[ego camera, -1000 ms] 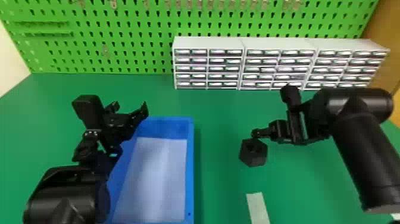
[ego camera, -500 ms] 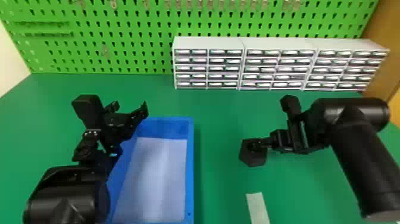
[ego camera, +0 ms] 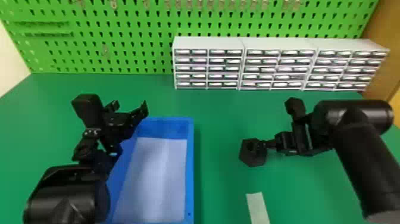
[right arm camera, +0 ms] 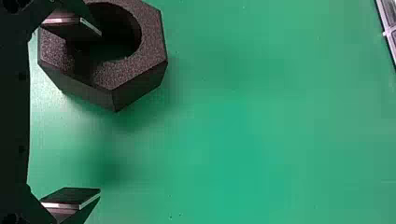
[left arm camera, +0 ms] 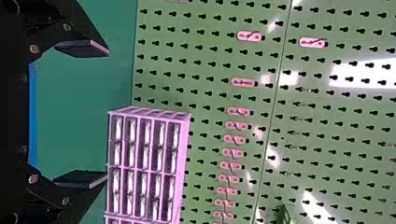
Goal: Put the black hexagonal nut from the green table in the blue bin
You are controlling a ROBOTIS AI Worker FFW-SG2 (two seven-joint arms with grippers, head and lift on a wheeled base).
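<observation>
Head view: Black hexagonal nut [ego camera: 253, 159] on the green desk [ego camera: 220, 119], hole showing, to the right of the blue bin [ego camera: 189, 169]. A strip of green runs between the nut and the bin's near long wall. Right gripper [ego camera: 269, 144] comes in from the right, a fingertip at the nut's hole. A pale strip [ego camera: 257, 207] lies nearer the robot. Left gripper [ego camera: 129, 107] sits at the bin's far left corner, fingers spread. White drawer units [ego camera: 208, 68] line the back, against a green pegboard [ego camera: 119, 59]; a band of desk separates them from the bin's far edge.

Left wrist view: left fingers wide apart, holding nothing. The bin's blue edge shows between them, close to the gripper body; drawers and pegboard beyond.

Right wrist view: right fingers wide apart, no grip on anything. One overlaps the nut's round hole; whether it dips inside I can't tell. The other is well apart from the nut, over desk, with green surface between. Plenty of green past the nut's outer edges, out to a corner of drawers.
</observation>
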